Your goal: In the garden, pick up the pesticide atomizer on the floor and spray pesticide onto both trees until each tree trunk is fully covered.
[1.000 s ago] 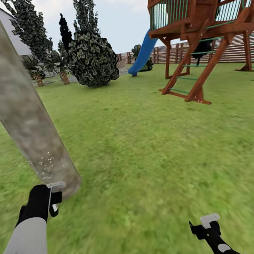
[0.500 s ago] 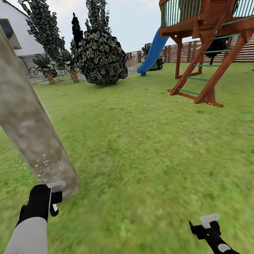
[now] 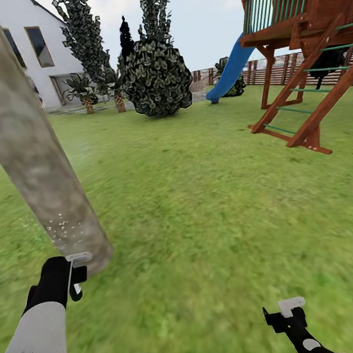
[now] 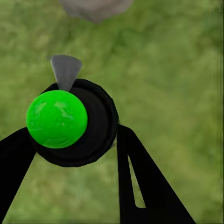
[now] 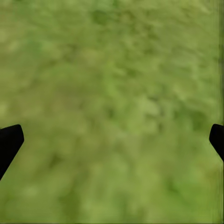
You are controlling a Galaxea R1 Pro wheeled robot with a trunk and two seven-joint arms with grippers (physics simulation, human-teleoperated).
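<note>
A thick, mottled grey-brown tree trunk (image 3: 34,156) leans across the left of the head view, and its base (image 4: 95,7) also shows in the left wrist view. White specks (image 3: 63,227) dot the trunk low down. My left gripper (image 3: 72,276) hangs just in front of the trunk's foot, over the garden lawn (image 3: 205,223). It is shut on the pesticide atomizer (image 4: 57,119), a black round body with a bright green cap and a grey nozzle that points at the trunk. My right gripper (image 3: 290,317) hangs low over the grass, its fingertips (image 5: 9,140) wide apart and holding nothing.
A wooden play tower (image 3: 315,41) with a blue slide (image 3: 230,74) stands at the right. A round dark bush (image 3: 157,79), two short palms (image 3: 85,94) and a white house (image 3: 32,56) lie behind. A slat fence (image 3: 279,68) edges the back.
The whole picture has slid to the right, so the camera has turned left and more of the house has come into view. Both arms and the trunk keep their places in the picture.
</note>
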